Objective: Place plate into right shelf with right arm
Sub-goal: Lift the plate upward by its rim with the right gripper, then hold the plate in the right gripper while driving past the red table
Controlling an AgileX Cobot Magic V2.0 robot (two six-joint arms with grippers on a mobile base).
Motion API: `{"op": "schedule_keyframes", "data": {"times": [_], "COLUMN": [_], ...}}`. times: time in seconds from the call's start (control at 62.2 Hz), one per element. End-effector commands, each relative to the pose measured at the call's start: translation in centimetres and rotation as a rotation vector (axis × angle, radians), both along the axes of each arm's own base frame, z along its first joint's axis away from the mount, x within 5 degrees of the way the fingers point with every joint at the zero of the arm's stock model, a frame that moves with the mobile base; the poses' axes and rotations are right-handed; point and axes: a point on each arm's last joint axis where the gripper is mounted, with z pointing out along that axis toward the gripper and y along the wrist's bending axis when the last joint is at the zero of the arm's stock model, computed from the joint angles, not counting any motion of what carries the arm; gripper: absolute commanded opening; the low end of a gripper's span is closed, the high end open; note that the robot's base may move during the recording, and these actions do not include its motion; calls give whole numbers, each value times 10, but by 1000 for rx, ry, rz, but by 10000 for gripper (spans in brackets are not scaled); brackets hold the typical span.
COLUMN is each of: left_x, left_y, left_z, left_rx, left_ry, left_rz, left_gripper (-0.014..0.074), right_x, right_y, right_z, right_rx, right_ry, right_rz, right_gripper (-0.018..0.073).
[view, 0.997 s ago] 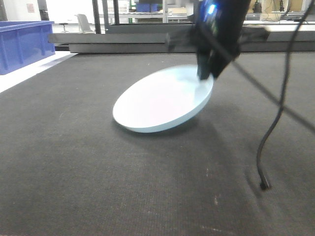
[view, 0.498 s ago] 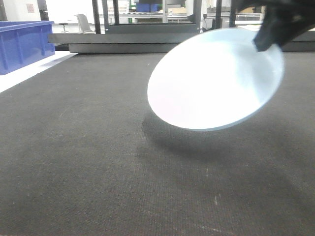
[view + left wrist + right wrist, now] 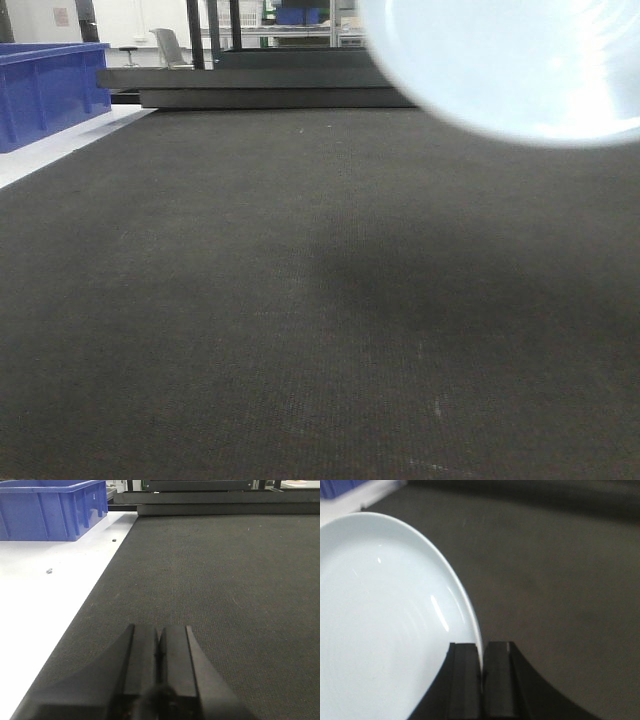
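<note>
Right tool [image 3: 481, 680] is clamping narrow on the rim of the plate [image 3: 385, 630], which is fanning ahead and leftward of it and hanging above the tabletop [image 3: 250, 300] at the front view's upper right; left tool [image 3: 158, 665] is sitting closed and empty, out of play.

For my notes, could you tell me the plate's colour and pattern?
The plate is plain glossy white, unpatterned; clearest in the right wrist view.
</note>
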Motion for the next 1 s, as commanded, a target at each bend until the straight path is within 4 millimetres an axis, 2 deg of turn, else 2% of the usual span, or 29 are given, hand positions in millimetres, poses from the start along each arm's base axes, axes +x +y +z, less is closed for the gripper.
{"op": "schedule_keyframes", "data": {"times": [0.0,0.177,0.418,0.981], "left_x": [0,0,0,0], "left_y": [1,1,1,1], "left_z": [6,6,6,6], "left_rx": [-14,-14,-14,-14], "left_ry": [-84,-84,-84,-84], "left_rz": [11,11,11,11], "left_gripper": [-47,-47,-47,-47], "right_x": [-20,-53,-80,-81], "right_y": [-9,-26,-38,-38], "right_z": [28,41,50,50], "right_rx": [11,61,115,118], "right_ry": [-211,-341,-459,-465], "right_rz": [23,15,19,20], "right_gripper": [29,29,29,29]}}
